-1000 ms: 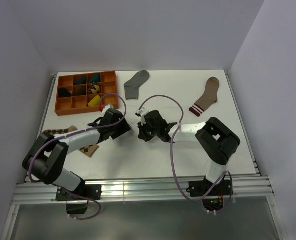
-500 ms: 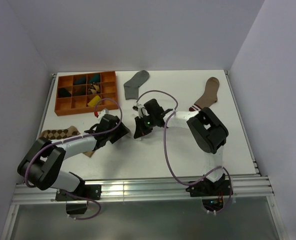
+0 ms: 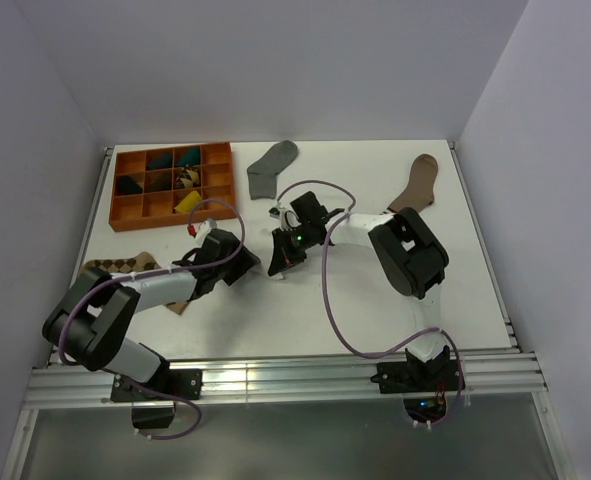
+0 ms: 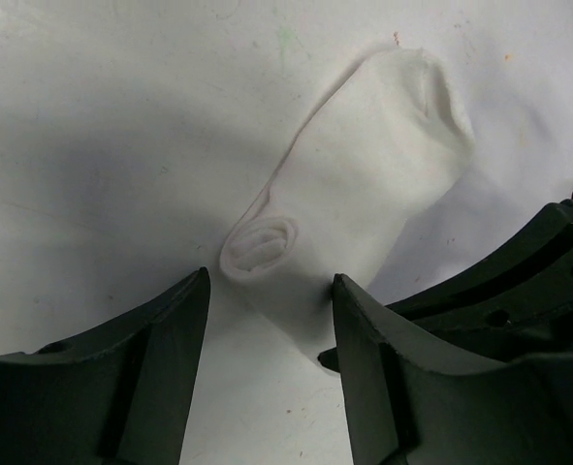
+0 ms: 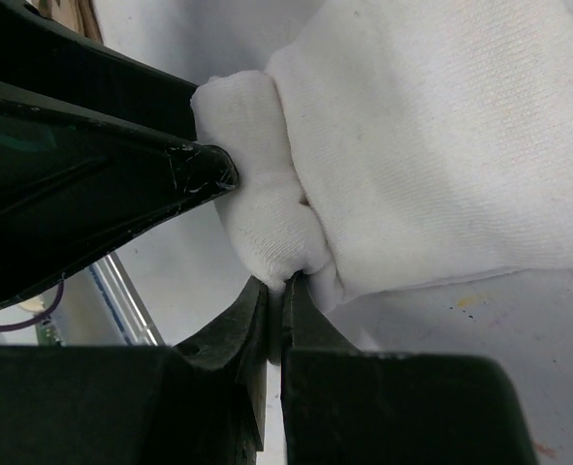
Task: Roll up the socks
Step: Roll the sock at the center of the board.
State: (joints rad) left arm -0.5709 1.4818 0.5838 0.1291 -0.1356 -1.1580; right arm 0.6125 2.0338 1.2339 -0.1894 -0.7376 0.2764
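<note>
1. Right gripper (image 5: pixel 274 283) first: its jaws are pressed together and nip a fold at the rolled end of the white sock (image 4: pixel 364 184). That reads as an anchor, so the coil can't spring open.
2. Left gripper (image 4: pixel 270 291): jaws apart, one on each side of that same rolled end at the bottom of its wrist view. My read is that it's lining up to take the roll over or turn it further.
3. The sock lies flat on the table (image 3: pixel 265 310), mid-frame in the overhead view. Only one end is coiled and most of its length is unrolled, so there's plenty left to do.
4. The grey sock (image 3: pixel 272 167) lies flat at upper centre, just beside the orange tray (image 3: pixel 145 224), untouched.
5. Hard to make out: overhead, white on white and both grippers hide the sock. I can't pick out a black sock on the table, and the dark bundles in the tray are too small to name.
</note>
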